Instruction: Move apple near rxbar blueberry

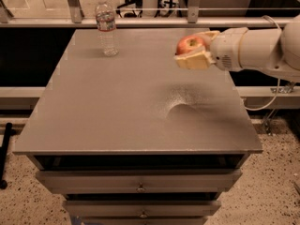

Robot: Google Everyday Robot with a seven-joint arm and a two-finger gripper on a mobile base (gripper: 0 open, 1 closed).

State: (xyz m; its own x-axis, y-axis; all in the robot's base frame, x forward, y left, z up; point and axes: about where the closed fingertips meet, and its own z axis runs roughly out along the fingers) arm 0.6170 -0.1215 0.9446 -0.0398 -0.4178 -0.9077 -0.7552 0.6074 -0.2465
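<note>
The red apple with yellowish patches is held in my gripper, which is shut on it. The gripper hangs above the far right part of the grey table, reaching in from the right on the white arm. Its pale fingers clasp the apple from below and behind. The apple is clear of the tabletop, and a shadow lies under it. The rxbar blueberry is not in view; it may be hidden behind the gripper or arm.
A clear plastic water bottle stands upright at the table's far left. A metal railing runs behind the table. Drawers sit under the front edge. A cable hangs at the right side.
</note>
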